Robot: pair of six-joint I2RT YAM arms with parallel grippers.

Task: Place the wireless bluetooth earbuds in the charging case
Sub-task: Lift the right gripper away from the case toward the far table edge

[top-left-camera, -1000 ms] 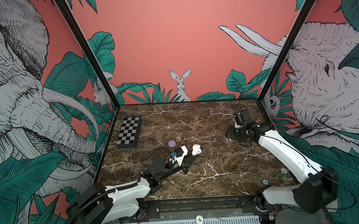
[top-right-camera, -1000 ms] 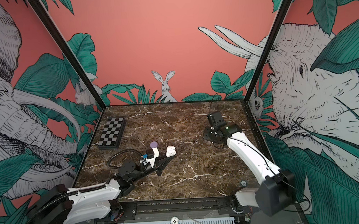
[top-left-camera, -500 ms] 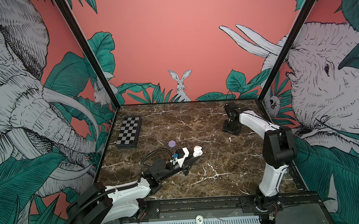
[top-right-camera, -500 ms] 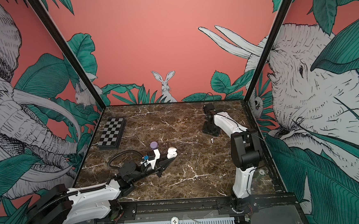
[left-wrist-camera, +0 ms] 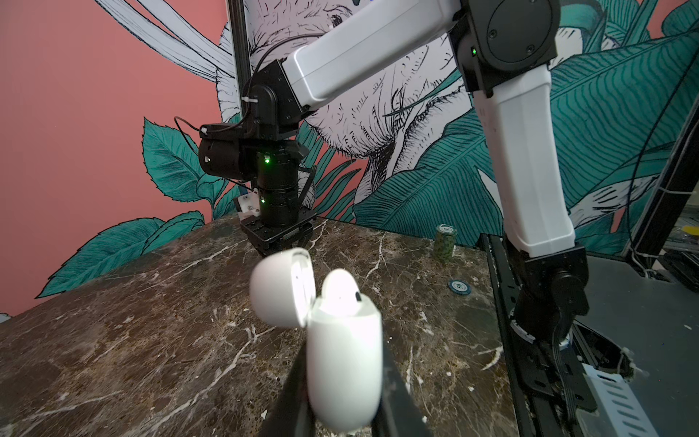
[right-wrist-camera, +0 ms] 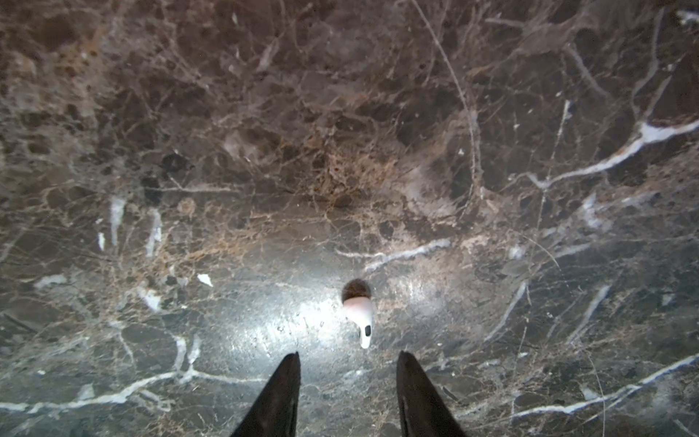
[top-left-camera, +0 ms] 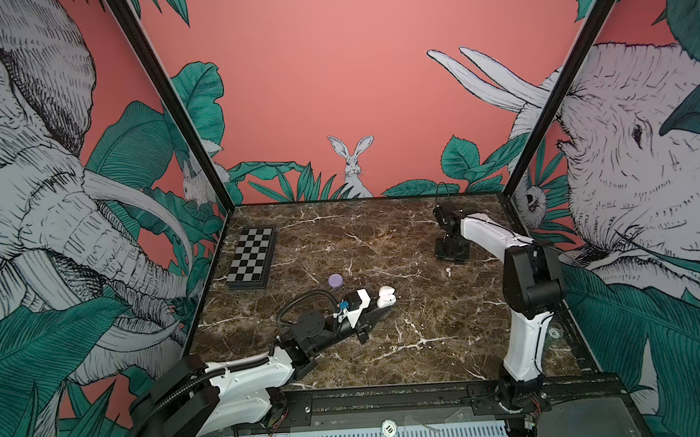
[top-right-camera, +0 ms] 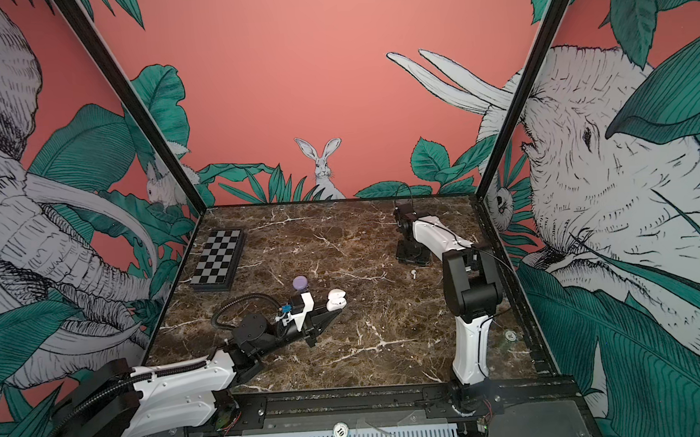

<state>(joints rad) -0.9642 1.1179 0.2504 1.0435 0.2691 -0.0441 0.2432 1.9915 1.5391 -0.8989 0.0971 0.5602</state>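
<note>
Nearest you, past the black front rail [top-left-camera: 392, 396], your left fingers [left-wrist-camera: 395, 401] are clamped on the white charging case [left-wrist-camera: 342, 363], high over the counter [top-left-camera: 430, 327]. The case is smooth, glossy and egg-rounded. Its lid [left-wrist-camera: 280, 291] stands flipped open, and one white earbud [left-wrist-camera: 340, 291] sits inside with its rounded head poking up. Just beyond that arm's wrist, a small round lilac case [top-left-camera: 335, 280] rests on the marble, close to the arm. To your right it's bare brown stone with white veins, open room right across. At the right rim a green chip stack [left-wrist-camera: 444, 242] stands near the wall. Further out, the loose earbud [right-wrist-camera: 359, 314] lies flat on the counter, stem toward your right fingers [right-wrist-camera: 289, 382]. They hang pointing down just beside it, parted a moderate way with nothing between them. Far left, a flat checkerboard [top-left-camera: 251, 256] lies along the side wall. Printed walls close the counter on three sides.
</note>
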